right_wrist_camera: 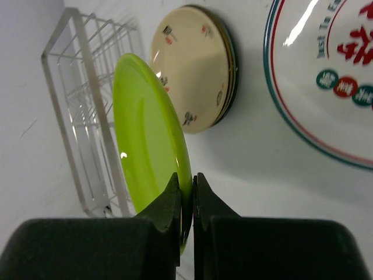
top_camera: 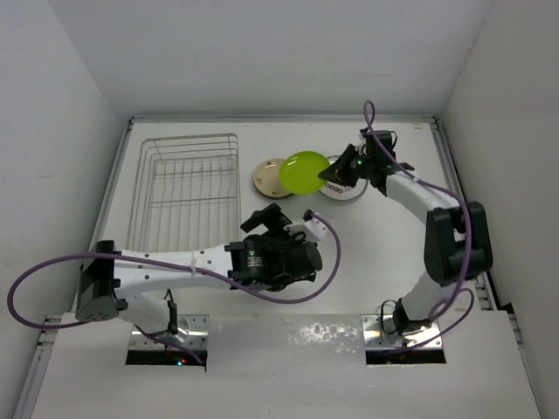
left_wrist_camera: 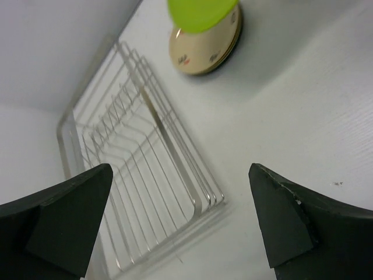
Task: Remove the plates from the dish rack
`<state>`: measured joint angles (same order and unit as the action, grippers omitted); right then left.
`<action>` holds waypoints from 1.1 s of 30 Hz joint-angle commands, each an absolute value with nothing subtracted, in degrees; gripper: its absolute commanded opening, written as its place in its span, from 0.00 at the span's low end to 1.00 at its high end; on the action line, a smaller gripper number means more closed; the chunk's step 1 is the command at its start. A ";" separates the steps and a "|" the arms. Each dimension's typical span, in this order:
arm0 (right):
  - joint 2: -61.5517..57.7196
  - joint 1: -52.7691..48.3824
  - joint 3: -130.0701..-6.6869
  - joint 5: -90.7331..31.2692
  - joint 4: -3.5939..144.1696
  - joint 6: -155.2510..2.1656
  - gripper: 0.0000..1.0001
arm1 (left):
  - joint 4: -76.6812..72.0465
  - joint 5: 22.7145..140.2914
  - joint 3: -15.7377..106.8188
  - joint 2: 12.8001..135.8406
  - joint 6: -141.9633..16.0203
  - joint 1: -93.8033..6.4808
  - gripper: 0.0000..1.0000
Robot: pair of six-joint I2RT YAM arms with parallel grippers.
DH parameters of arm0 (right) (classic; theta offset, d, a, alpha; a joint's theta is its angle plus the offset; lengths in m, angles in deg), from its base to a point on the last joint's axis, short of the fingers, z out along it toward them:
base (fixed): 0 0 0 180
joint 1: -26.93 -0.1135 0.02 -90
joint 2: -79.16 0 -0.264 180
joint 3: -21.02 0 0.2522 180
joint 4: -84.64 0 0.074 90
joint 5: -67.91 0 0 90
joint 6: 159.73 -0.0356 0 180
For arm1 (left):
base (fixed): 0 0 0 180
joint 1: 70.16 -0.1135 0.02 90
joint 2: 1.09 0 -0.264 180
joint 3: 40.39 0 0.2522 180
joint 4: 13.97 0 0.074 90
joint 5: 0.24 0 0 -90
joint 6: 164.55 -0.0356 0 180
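Green plate point(top_camera: 304, 172) pinched at rim by right gripper point(right_wrist_camera: 185, 189), right of rack point(top_camera: 185, 192), beside cream plate point(top_camera: 265, 177). Left gripper point(left_wrist_camera: 179, 175) spread wide, nothing held, near rack.

White arms point(top_camera: 166, 266), purple cables point(top_camera: 337, 249), blk left claw point(left_wrist_camera: 180, 172) & right claw point(right_wrist_camera: 186, 188).

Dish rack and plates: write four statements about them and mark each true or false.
1. The right gripper is shut on the rim of the lime green plate. True.
2. The dish rack holds two plates. False: no plate shows in it.
3. The left gripper is open and holds nothing. True.
4. The lime green plate lies flat on the cream plate. False: it is tilted, gripped by its rim.
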<state>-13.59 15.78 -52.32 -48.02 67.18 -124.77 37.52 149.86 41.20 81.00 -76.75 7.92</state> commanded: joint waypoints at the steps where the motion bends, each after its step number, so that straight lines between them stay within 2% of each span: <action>1: -20.56 15.33 -59.88 -45.91 67.54 -123.52 0.00 | 50.92 156.06 41.84 76.63 -54.09 4.04 1.00; 4: -27.94 14.98 -67.17 -44.94 65.09 -122.47 0.00 | 44.82 147.11 38.77 69.86 -54.95 -9.03 1.00; 9: -35.96 13.23 -78.34 -42.14 59.38 -120.80 0.01 | 38.46 134.09 35.51 55.97 -56.00 -24.85 1.00; 12: -39.92 11.39 -81.86 -40.73 57.35 -120.79 0.02 | 38.38 134.23 33.67 50.61 -56.62 -30.24 1.00; 16: -43.88 9.45 -85.81 -38.44 54.80 -120.88 0.04 | 35.47 136.52 26.39 46.38 -56.27 -30.79 1.00; 18: -45.02 8.31 -85.91 -38.35 55.24 -121.32 0.09 | 35.21 137.31 24.71 45.50 -55.92 -30.87 1.00; 19: -45.20 7.87 -86.34 -37.83 55.06 -121.32 0.12 | 35.29 137.57 23.48 45.32 -55.83 -30.87 1.00; 20: -45.64 6.99 -86.87 -37.56 54.63 -120.80 0.30 | 35.56 138.19 22.95 45.06 -55.83 -30.96 1.00; 22: -45.90 6.20 -88.80 -35.90 52.26 -120.01 0.51 | 35.47 138.54 21.37 44.45 -55.83 -30.96 1.00; 24: -45.64 4.88 -90.38 -33.79 49.55 -118.34 0.60 | 35.47 138.46 20.40 43.92 -56.01 -31.05 1.00; 25: -45.55 4.35 -90.83 -31.26 48.66 -117.72 0.69 | 35.30 138.28 20.22 43.74 -56.18 -31.05 1.00; 28: -45.55 2.51 -92.85 -28.34 45.49 -115.87 0.77 | 34.94 137.32 19.60 43.56 -56.88 -31.05 1.00; 33: -45.12 1.89 -94.70 -24.91 41.01 -113.59 0.82 | 34.77 137.23 19.25 42.77 -56.71 -31.05 1.00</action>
